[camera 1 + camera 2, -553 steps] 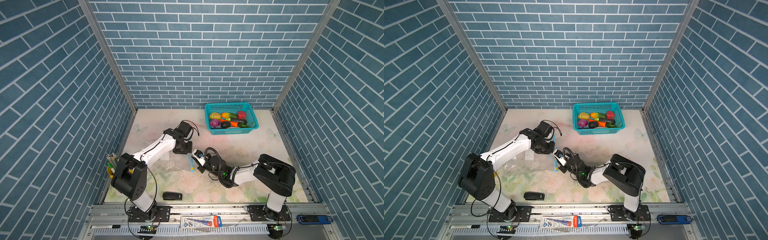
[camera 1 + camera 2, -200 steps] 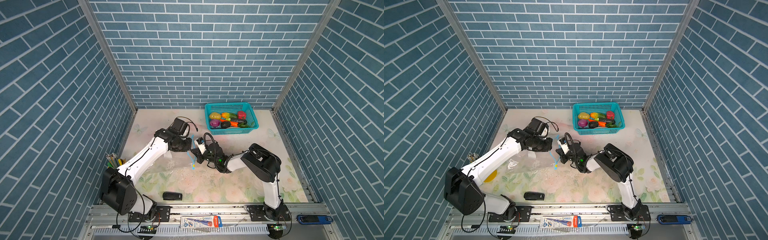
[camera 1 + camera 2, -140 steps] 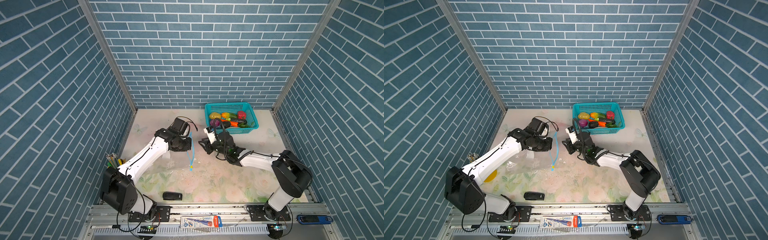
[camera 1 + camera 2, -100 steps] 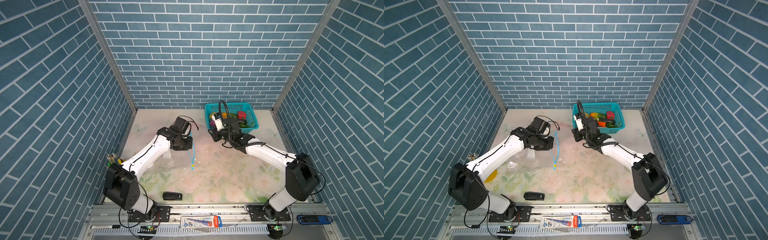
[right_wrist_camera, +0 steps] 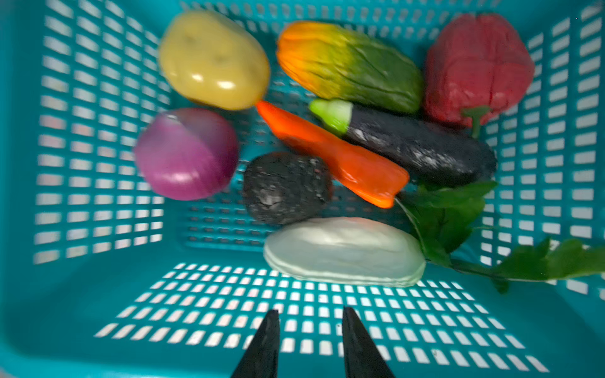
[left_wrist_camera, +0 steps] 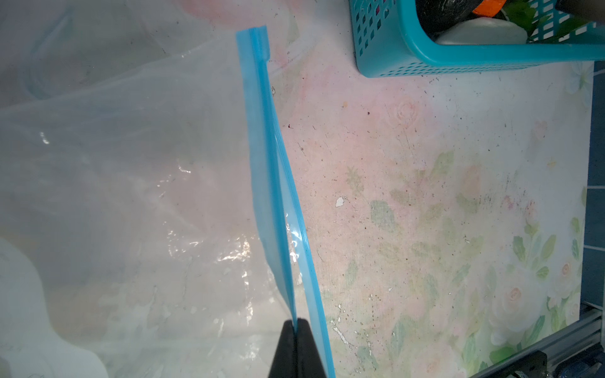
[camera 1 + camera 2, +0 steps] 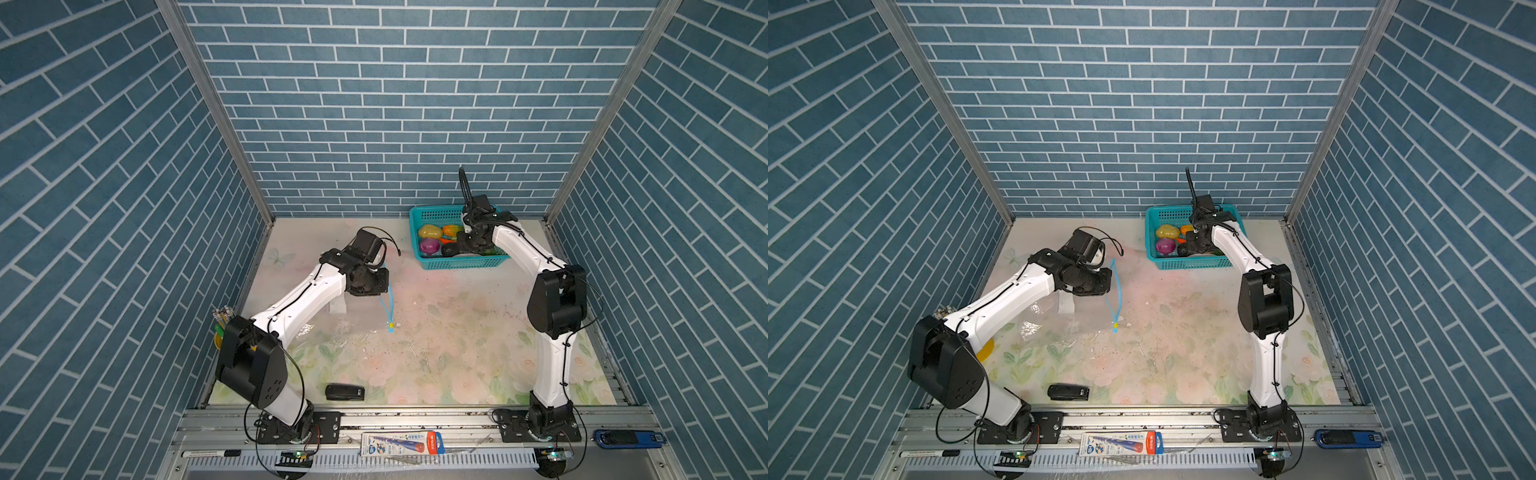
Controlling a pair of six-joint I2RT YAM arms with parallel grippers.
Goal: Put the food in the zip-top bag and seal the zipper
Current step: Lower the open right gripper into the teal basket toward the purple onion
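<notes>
The clear zip-top bag (image 7: 353, 324) (image 7: 1071, 320) lies on the table's left half. Its light-blue zipper (image 7: 388, 299) (image 6: 271, 183) is parted, with the yellowish slider (image 7: 391, 329) at the near end. My left gripper (image 6: 296, 322) is shut on one lip of the zipper and holds it raised. The food fills the teal basket (image 5: 82, 294): a yellow piece (image 5: 212, 59), a purple one (image 5: 186, 153), an orange one (image 5: 334, 153), a white one (image 5: 343, 252) and others. My right gripper (image 5: 311, 311) hangs open above the basket floor, just short of the white piece, touching nothing.
The basket (image 7: 461, 262) stands at the back right, against the brick wall. A black device (image 7: 344, 391) lies near the front edge. A cup of pens (image 7: 222, 322) sits at the left wall. A packet (image 7: 401, 442) rests on the front rail.
My right gripper left the bag's zipper, swung back and right to above the basket, and opened. My left gripper stayed shut on the zipper lip and lifted it slightly.
</notes>
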